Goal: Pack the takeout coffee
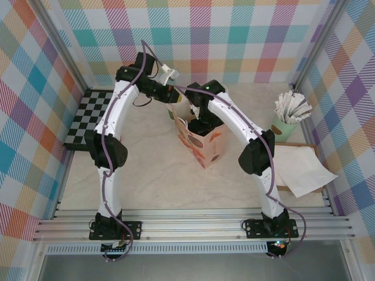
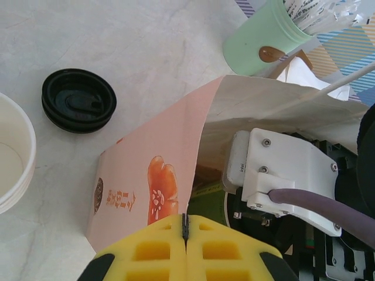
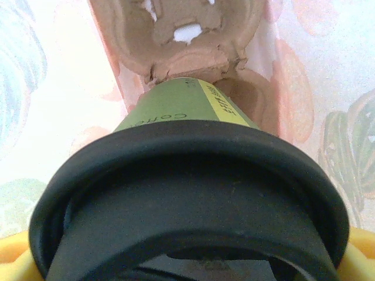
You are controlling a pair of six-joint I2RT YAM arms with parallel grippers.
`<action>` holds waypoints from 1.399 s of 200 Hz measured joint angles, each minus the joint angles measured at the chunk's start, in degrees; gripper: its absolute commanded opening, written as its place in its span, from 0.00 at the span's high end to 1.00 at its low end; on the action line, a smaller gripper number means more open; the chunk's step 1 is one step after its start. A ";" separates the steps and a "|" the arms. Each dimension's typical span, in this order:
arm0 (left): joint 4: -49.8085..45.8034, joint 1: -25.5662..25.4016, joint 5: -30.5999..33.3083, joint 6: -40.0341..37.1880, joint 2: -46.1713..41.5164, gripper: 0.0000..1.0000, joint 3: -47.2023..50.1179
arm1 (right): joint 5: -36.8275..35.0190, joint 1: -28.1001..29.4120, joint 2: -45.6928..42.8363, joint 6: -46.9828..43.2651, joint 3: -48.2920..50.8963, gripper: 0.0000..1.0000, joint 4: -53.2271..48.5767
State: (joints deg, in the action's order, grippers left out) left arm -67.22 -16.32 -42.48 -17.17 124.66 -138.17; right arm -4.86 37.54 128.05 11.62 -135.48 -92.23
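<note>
Bag (image 1: 202, 146) mouth is pretty much full: my right gripper (image 1: 203, 124) and the lidded cup (image 3: 181, 108) plug it, with paper walls close on both sides and the pulp carrier (image 3: 193, 58) just past the cup's base. Left gripper (image 2: 185, 225) is pinched on the bag's rim, so that corner's blocked too. Loose lid (image 2: 78, 100) and cup stack (image 2: 12, 155) sit beside the bag, tight there. Mint cup (image 1: 285, 127) and napkins (image 1: 302, 170) crowd the right edge. Easy room is the bare table (image 1: 152, 181) in front of the bag, between the arm bases

Marble table (image 1: 146, 175): paper bag (image 1: 202, 146), checkerboard (image 1: 91, 114), mint cup (image 1: 284, 129)
</note>
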 measured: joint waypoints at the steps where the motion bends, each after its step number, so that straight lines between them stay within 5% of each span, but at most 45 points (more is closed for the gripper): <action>1: 0.00 0.00 0.00 0.02 0.00 1.00 0.00 | -0.02 0.02 0.00 0.02 0.00 0.86 0.00; 89: 12.76 0.00 1.16 2.80 -6.32 1.00 15.23 | 1.57 0.44 -3.61 2.58 4.17 0.87 0.02; 280: 13.40 0.11 -0.07 2.78 -6.34 1.00 15.41 | 1.20 0.72 -3.85 4.07 6.32 0.87 0.00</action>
State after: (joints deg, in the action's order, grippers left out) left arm -53.82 -16.21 -42.54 -14.39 118.32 -122.76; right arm -3.66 38.26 124.20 15.68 -129.16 -92.23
